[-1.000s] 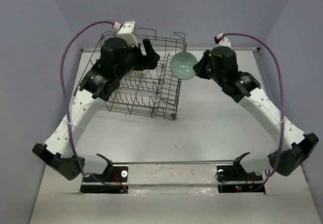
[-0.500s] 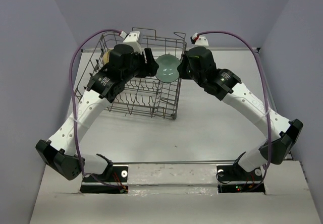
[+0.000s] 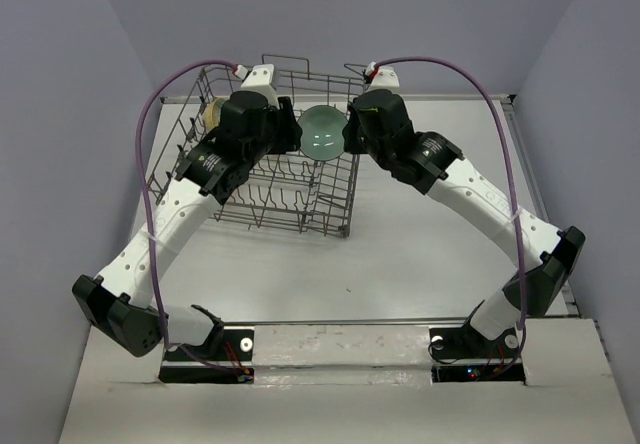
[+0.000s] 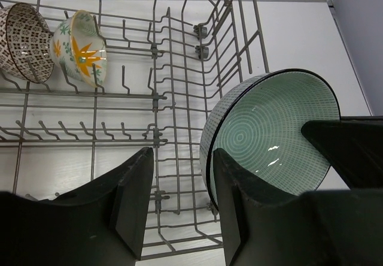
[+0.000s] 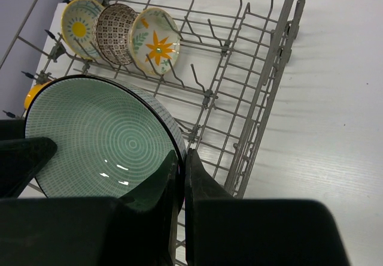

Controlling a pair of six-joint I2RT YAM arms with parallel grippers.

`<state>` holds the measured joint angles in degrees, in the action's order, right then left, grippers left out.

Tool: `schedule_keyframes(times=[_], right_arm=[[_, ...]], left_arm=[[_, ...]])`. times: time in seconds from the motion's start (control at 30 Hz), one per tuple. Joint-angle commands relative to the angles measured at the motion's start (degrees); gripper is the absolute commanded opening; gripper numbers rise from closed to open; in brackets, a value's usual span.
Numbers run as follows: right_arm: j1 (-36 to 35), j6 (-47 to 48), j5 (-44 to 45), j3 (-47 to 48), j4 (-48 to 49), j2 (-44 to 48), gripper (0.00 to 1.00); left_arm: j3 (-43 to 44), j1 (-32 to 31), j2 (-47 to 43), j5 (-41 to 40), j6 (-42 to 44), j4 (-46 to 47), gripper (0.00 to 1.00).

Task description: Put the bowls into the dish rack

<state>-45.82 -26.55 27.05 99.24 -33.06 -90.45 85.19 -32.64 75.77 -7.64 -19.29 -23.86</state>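
Note:
The pale teal bowl (image 3: 322, 132) (image 4: 269, 134) (image 5: 102, 140) hangs on edge over the right side of the grey wire dish rack (image 3: 270, 199) (image 4: 167, 68) (image 5: 263, 98). My right gripper (image 3: 350, 134) (image 5: 181, 155) is shut on its rim. My left gripper (image 3: 292, 129) (image 4: 181, 158) is open and straddles the opposite rim, one finger inside the bowl and the other outside with a gap. Racked at the back left are a yellow floral bowl (image 5: 81, 23), a brown patterned bowl (image 5: 116, 29) (image 4: 24, 41) and a leaf-patterned bowl (image 5: 157, 41) (image 4: 84, 53). An orange-yellow bowl (image 5: 33, 92) peeks out behind the teal one.
The rack's raised right wall (image 5: 281, 56) stands just right of the held bowl. White tabletop (image 3: 430, 244) stretches to the right and in front of the rack. Purple cables (image 3: 150, 124) arc above both arms.
My right arm has carried the teal bowl leftward from beside the rack to above it. The left gripper's fingers have narrowed around the bowl's rim.

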Motion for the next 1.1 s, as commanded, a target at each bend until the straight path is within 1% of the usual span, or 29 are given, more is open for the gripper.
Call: schedule_keyframes(times=[0.0,0.2,0.47,0.8,0.87,0.93,1.03,1.07], right_arm=[[-0.76,0.18,1.61,4.82,4.32,-0.24,0.01],[-1.29,0.35,1.69,5.79,4.41,-1.21,0.01],[-1.81,0.27,1.52,6.58,4.41,-1.83,0.01],[-2.34,0.62,1.69,7.63,4.41,-3.06,0.01],[-2.34,0.62,1.87,7.63,4.49,-3.15,0.01],[-2.34,0.79,1.96,7.55,4.41,-3.15,0.01],[-2.34,0.88,2.13,7.37,4.41,-3.24,0.01],[-2.34,0.88,2.31,7.37,4.41,-3.32,0.01]], left_arm=[[-0.37,-0.23,-0.45,-1.15,1.01,1.44,0.53],[-0.99,-0.23,-0.01,-0.89,1.01,1.44,0.52],[-0.99,-0.23,0.43,-1.76,1.18,1.09,0.45],[-1.16,-0.23,1.05,-2.12,1.36,1.01,0.44],[-1.25,-0.23,1.14,-2.29,1.36,1.0,0.42],[-1.16,-0.23,1.14,-2.47,1.27,1.01,0.34],[-0.73,-0.23,1.23,-3.08,1.27,0.48,0.14],[-0.29,-0.14,1.31,-3.69,1.27,0.3,0.09]])
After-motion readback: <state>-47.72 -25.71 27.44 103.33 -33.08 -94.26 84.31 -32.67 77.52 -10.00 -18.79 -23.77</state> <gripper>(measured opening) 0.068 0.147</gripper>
